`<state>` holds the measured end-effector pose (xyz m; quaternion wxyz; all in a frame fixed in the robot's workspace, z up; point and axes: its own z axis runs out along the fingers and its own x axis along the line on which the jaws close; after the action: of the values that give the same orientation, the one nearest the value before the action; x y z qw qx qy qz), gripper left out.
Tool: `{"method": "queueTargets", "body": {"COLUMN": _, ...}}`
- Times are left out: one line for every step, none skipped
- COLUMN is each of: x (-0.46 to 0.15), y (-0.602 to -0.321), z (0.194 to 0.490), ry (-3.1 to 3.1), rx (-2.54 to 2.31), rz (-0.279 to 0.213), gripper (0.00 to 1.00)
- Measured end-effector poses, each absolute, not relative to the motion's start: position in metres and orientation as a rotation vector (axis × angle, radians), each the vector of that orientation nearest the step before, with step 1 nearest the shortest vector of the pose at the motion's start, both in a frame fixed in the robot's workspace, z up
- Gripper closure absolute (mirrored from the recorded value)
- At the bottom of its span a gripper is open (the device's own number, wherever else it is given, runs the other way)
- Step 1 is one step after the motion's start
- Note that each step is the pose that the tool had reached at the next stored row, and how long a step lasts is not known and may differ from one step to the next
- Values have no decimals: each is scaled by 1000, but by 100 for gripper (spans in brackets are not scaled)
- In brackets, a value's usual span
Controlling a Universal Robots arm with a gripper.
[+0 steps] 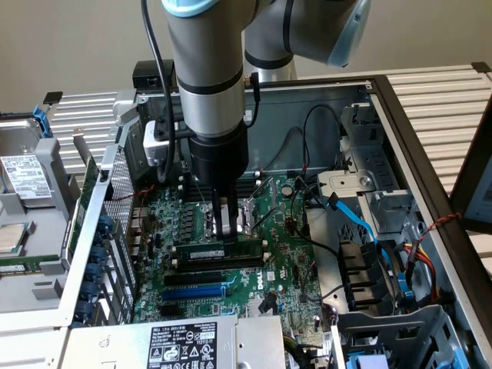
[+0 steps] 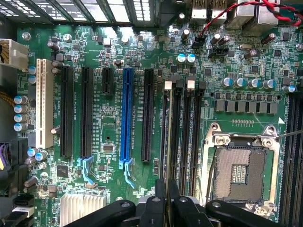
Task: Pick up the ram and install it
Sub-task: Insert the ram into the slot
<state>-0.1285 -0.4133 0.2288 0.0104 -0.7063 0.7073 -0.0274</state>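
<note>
The jaws are being kept out of plain sight, yet are closing narrowly on the top edge of the ram, upright at the memory slots. It is being judged light, stiff and fragile, best pinched mid-length by its bare edges. Its seating is being hidden.

Soft, even indoor light fills the exterior view: the pale wall and the slatted table are bright, while the arm shades the motherboard inside the dimmer case. In the wrist view the motherboard is evenly lit, white glare blows out the vent openings, and the gripper reads as a dark mass.
</note>
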Motion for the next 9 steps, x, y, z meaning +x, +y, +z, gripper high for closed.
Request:
{"method": "queueTargets", "body": {"x": -128, "y": -413, "z": 229, "ry": 2208, "rx": -2204, "rz": -86, "gripper": 87}}
{"method": "queueTargets", "body": {"x": -129, "y": -413, "z": 228, "ry": 2208, "rx": -2204, "rz": -86, "gripper": 87}}
{"method": "queueTargets", "body": {"x": -129, "y": -413, "z": 228, "ry": 2209, "rx": -2203, "rz": -87, "gripper": 87}}
{"method": "queueTargets", "body": {"x": -129, "y": -413, "z": 227, "ry": 2209, "rx": -2203, "rz": -87, "gripper": 87}}
{"method": "queueTargets", "body": {"x": -129, "y": -413, "z": 227, "ry": 2209, "rx": -2203, "rz": -87, "gripper": 87}}
{"method": "queueTargets", "body": {"x": -129, "y": -413, "z": 227, "ry": 2210, "rx": -2203, "rz": -88, "gripper": 87}}
{"method": "queueTargets", "body": {"x": -129, "y": -413, "z": 226, "ry": 2210, "rx": -2203, "rz": -88, "gripper": 87}}
{"method": "queueTargets", "body": {"x": -129, "y": -413, "z": 226, "ry": 2211, "rx": -2202, "rz": -88, "gripper": 87}}
{"method": "queueTargets", "body": {"x": -129, "y": -413, "z": 225, "ry": 2211, "rx": -2202, "rz": -89, "gripper": 87}}
